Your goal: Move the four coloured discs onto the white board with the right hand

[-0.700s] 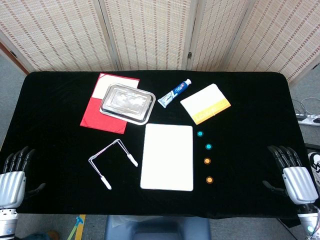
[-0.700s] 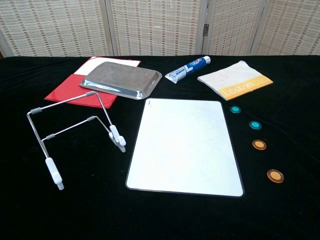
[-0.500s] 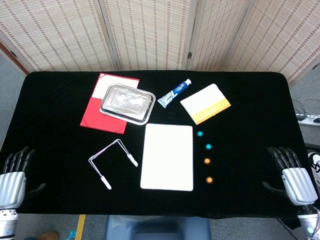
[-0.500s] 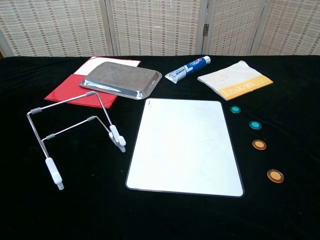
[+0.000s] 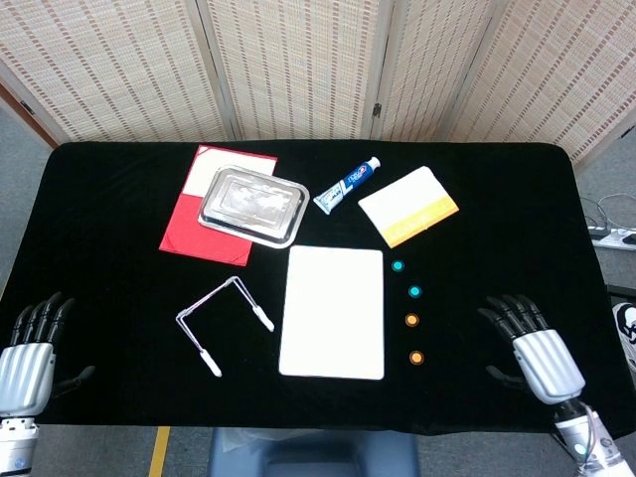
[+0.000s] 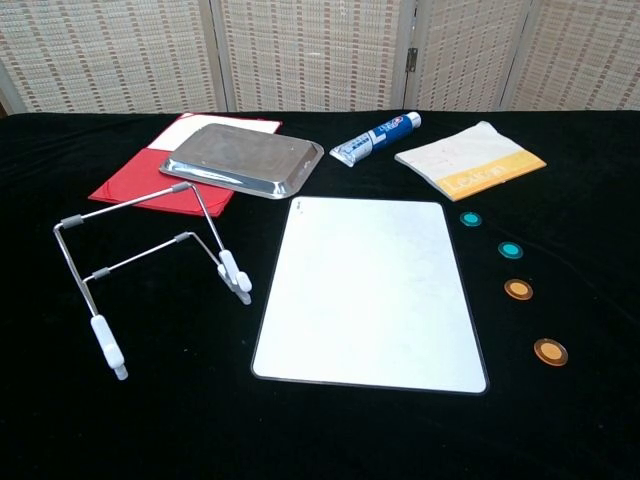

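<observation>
**A:** Going left to right, what's at the lower left of the head view?

**B:** The left hand [image 5: 24, 348], empty, fingers apart, at the table [image 5: 109, 248] edge. Next comes a wire stand [image 5: 224, 323], with a red folder [image 5: 184, 214] and a metal tray [image 5: 250, 204] above it. In the middle lies the white board [image 5: 332, 311], nothing on it.

**A:** And the discs?

**B:** Just right of the board, in a column: two teal discs [image 5: 397, 266] above two orange discs [image 5: 412, 320]. All four lie on the table, so no disc is moved yet. The right hand [image 5: 532, 348] is at the lower right, fingers spread, holding nothing, well apart from the discs.

**A:** So which step?

**B:** The first reach, I'd judge. The hand must travel left to a disc, likely the nearest orange one, and pinch it off the cloth; flat discs will need a careful grip.

**A:** Do the views differ?

**B:** The chest view shows neither hand, but it shows the toothpaste tube [image 6: 375, 138] and notepad [image 6: 470, 158] closer.
</observation>
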Robot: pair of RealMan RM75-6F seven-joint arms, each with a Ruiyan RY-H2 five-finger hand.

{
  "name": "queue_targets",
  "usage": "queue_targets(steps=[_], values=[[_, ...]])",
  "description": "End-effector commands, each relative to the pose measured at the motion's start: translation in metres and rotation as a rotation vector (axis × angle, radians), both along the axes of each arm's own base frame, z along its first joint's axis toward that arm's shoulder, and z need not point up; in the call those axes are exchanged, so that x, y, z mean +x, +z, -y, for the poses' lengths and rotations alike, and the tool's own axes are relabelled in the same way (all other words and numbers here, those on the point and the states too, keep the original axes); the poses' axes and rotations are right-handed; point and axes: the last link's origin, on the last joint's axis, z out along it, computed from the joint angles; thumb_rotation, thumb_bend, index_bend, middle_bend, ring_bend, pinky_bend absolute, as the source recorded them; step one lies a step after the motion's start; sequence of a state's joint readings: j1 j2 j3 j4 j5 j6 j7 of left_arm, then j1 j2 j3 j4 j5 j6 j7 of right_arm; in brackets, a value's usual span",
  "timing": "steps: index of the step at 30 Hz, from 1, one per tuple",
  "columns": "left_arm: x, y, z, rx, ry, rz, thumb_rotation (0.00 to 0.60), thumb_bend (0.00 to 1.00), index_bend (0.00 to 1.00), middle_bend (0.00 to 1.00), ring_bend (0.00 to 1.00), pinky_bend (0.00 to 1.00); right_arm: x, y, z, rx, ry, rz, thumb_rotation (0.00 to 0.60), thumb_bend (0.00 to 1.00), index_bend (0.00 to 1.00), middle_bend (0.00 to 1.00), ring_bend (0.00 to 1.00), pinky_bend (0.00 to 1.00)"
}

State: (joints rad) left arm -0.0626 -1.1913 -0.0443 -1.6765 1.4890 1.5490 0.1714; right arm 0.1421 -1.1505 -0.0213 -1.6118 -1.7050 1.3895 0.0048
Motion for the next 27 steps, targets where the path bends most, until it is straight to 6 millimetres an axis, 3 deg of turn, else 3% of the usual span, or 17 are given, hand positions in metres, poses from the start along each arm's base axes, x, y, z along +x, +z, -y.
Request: queue_targets(steps=[1, 14, 27], values=[[-0.002, 0.001, 0.002, 0.0, 0.006, -0.001, 0.6, 0.14, 0.06, 0.0, 0.05, 0.0, 0.01, -0.022, 0.007, 0.053, 0.043, -0.016, 0.6, 0.23, 0.24, 0.11, 0.0, 0.0], [-0.008, -0.003, 0.004, -0.018, 0.016, 0.003, 0.6, 0.14, 0.07, 0.0, 0.05, 0.0, 0.021, -0.089, 0.029, 0.208, 0.068, -0.089, 0.6, 0.24, 0.35, 0.11, 0.0, 0.0], [-0.01, -0.006, 0.004, -0.028, 0.022, 0.005, 0.6, 0.14, 0.07, 0.0, 0.05, 0.0, 0.02, -0.111, 0.043, 0.264, 0.042, -0.105, 0.6, 0.33, 0.44, 0.13, 0.0, 0.0]])
